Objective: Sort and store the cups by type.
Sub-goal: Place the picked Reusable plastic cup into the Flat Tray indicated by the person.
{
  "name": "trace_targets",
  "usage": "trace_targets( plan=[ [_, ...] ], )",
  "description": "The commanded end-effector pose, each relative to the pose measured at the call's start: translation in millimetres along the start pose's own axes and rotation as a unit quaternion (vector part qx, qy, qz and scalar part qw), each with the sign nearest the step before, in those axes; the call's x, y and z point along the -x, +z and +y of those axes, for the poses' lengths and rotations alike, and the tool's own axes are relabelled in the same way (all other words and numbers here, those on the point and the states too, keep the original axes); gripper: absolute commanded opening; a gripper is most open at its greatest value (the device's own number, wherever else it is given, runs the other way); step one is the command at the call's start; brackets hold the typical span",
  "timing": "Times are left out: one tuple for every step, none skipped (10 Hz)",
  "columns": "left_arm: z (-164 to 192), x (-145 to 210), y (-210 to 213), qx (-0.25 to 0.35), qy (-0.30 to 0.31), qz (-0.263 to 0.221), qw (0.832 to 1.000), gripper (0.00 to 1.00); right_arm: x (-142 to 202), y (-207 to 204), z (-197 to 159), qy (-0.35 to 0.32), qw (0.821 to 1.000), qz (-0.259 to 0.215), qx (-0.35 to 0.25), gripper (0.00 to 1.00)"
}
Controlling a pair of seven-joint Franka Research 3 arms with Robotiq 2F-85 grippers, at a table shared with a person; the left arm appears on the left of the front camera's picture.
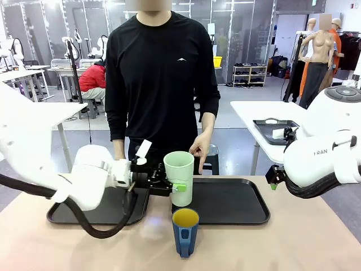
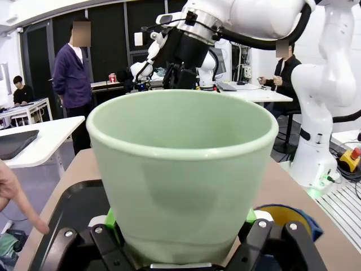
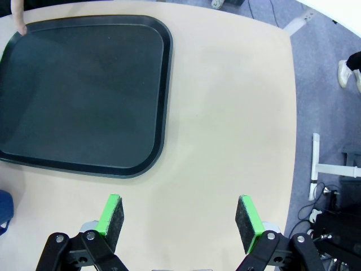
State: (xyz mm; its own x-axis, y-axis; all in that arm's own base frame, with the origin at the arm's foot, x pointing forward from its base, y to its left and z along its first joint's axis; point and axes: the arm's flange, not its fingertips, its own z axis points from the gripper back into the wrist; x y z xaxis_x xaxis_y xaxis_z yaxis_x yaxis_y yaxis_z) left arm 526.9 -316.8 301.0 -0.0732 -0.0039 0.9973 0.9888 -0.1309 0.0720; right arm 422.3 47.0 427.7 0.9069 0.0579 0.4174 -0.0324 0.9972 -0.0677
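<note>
Left pincer (image 1: 180, 184): clamped around mint tumbler (image 1: 179, 168), upright by right tray's (image 1: 231, 200) inner edge.
Right pincer (image 3: 180, 221): wide apart, holding nothing, above bare desk (image 3: 225, 113).
Blue mug (image 1: 185, 230): on desk, just in front of tumbler.

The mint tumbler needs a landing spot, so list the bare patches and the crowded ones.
Right tray is bare across its bed; a person's hand is at its far corner. Tabletop right of it, under the open right gripper, is bare. Crowded: the middle, with left gripper, tumbler and blue mug.
</note>
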Motion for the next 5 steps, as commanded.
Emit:
trace_targets(
  plan=[
    [21.3,9.1,-24.6,-0.015,0.009,-0.022,1.0,0.86,0.0,-0.8,-0.6,-0.001,1.0,0.001,0.0,1.0],
    [27.1,15.2,-31.4,-0.02,0.01,-0.03,0.999,0.86,0.0,-0.8,-0.6,-0.001,1.0,0.001,0.0,1.0],
    [30.1,20.2,-36.4,-0.018,0.004,-0.038,0.999,0.86,0.0,-0.8,-0.6,-0.001,1.0,0.001,0.0,1.0],
    [33.1,24.6,-40.4,-0.024,0.006,-0.041,0.999,0.86,0.0,-0.8,-0.6,-0.001,1.0,0.001,0.0,1.0],
    [35.6,29.6,-44.6,-0.021,0.01,-0.038,0.999,0.86,0.0,-0.8,-0.6,-0.001,1.0,0.001,0.0,1.0]
  ],
)
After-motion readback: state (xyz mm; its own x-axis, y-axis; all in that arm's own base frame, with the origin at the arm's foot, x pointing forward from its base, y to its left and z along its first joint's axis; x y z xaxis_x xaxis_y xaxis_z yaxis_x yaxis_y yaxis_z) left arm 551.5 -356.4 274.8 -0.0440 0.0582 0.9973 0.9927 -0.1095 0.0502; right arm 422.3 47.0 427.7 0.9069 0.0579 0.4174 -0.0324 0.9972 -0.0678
